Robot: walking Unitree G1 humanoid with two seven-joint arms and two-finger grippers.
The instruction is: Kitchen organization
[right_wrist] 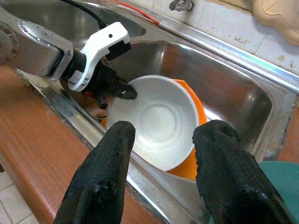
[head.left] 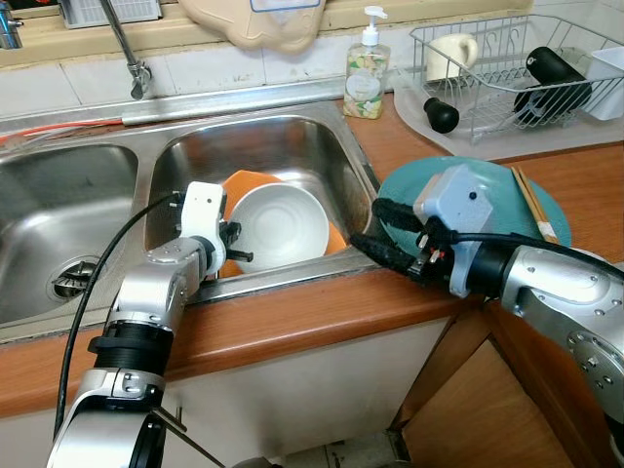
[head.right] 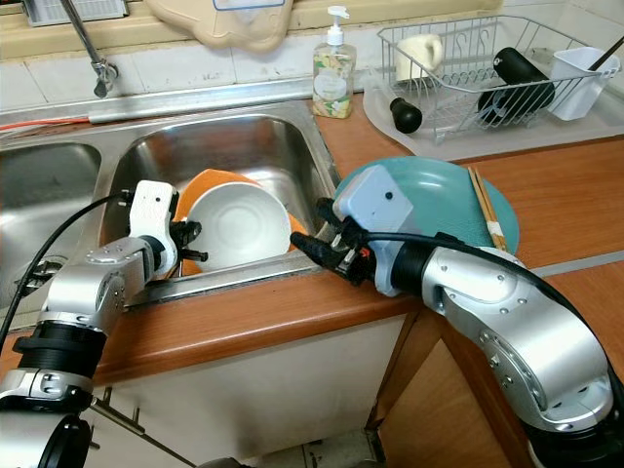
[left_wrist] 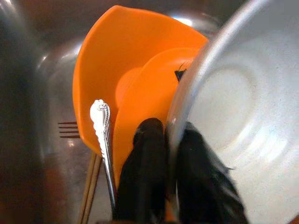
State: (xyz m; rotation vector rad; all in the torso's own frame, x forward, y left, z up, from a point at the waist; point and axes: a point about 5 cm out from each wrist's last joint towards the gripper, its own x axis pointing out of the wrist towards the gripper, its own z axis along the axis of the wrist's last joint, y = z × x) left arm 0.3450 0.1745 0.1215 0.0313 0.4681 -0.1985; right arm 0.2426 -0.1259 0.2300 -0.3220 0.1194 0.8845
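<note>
The left end effector (left_wrist: 170, 182) is clenched on the near rim of the white bowl (head.left: 283, 224), which leans on orange dishes (left_wrist: 117, 84) in the sink (head.left: 322, 136), while the right end effector (right_wrist: 159, 172), released, hovers just to the right of the bowl.

A soap bottle (head.left: 367, 76) stands behind the sink, beside a faucet (head.left: 127, 44).
</note>
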